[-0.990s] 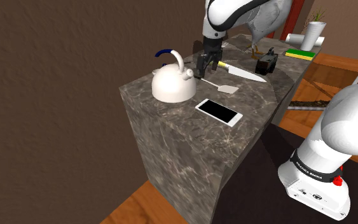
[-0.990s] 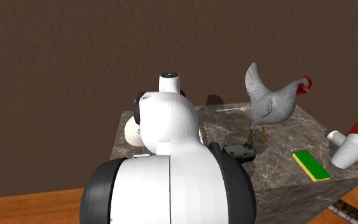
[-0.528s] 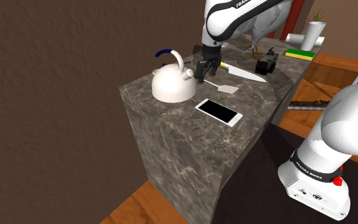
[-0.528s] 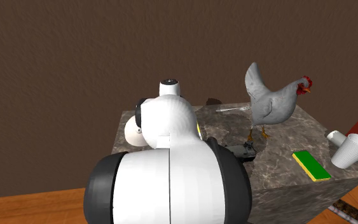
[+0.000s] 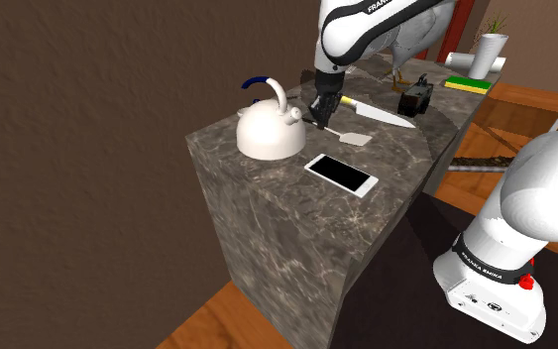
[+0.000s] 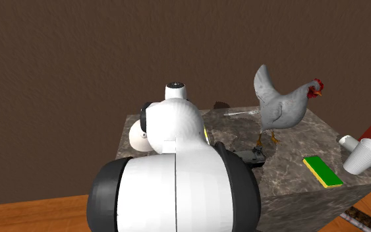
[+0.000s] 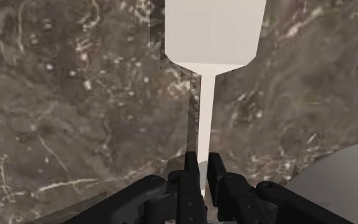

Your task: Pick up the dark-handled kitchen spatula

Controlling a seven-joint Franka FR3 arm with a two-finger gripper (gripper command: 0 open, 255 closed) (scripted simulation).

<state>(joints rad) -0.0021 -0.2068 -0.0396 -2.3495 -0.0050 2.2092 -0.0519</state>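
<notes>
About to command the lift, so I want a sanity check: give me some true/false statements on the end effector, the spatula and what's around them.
1. The end effector is shut on the spatula at its thin shaft. True.
2. The spatula's blade is black. False: it is pale, nearly white.
3. A white kettle stands on the counter close to the end effector. True.
4. The phone lies under the spatula's blade. False: it lies apart from it, dark screen up.
</notes>
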